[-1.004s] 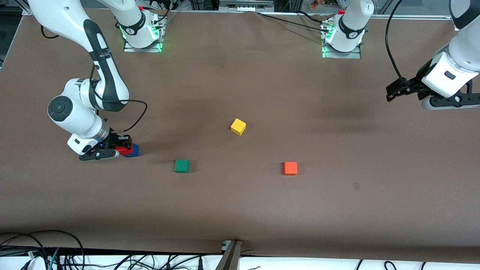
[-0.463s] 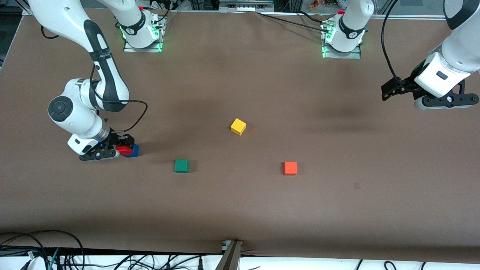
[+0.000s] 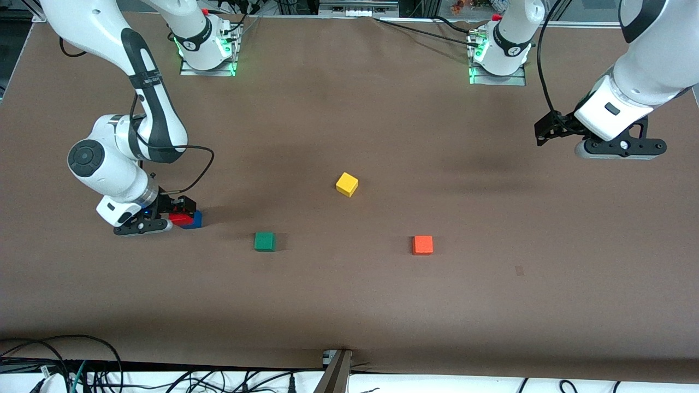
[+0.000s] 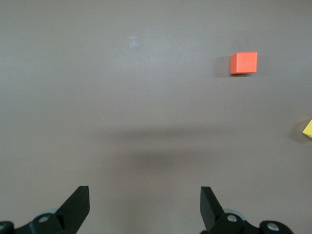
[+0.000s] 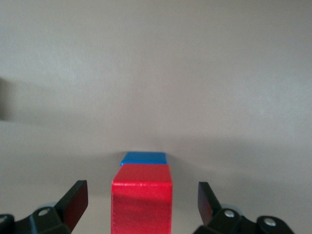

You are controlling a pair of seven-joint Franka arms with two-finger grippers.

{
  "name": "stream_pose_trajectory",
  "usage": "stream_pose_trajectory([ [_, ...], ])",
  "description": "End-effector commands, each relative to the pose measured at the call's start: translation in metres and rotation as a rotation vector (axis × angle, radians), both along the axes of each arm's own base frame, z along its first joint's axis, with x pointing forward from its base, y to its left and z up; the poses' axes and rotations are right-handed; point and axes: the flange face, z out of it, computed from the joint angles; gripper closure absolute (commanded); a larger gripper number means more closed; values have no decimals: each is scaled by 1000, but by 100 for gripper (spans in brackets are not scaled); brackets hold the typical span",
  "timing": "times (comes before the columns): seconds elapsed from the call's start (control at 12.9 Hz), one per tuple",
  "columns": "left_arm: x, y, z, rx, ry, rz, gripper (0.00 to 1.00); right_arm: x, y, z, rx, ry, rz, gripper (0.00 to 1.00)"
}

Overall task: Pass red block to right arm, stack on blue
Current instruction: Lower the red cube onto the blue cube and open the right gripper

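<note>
The red block (image 3: 179, 219) sits on top of the blue block (image 3: 194, 219) near the right arm's end of the table. In the right wrist view the red block (image 5: 142, 200) stands between the fingers with a gap on each side, and a strip of the blue block (image 5: 144, 158) shows past its top edge. My right gripper (image 3: 183, 214) is low around the red block, open (image 5: 141, 199) and not touching it. My left gripper (image 3: 546, 134) hangs open and empty (image 4: 145, 202) over bare table at the left arm's end.
A green cube (image 3: 265, 241), a yellow cube (image 3: 347, 184) and an orange cube (image 3: 422, 245) lie apart mid-table. The orange cube (image 4: 243, 63) and an edge of the yellow cube (image 4: 308, 129) also show in the left wrist view. Cables run along the table's near edge.
The left arm has swung its gripper a little toward the middle of the table. The right gripper has stayed around the stacked red block, barely shifting.
</note>
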Motion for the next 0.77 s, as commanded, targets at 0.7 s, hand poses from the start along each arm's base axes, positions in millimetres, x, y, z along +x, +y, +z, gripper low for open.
stream_pose_trajectory([
  [0.7, 14, 9, 13, 6, -24, 33, 0, 0, -9, 180, 84, 72, -166, 0],
])
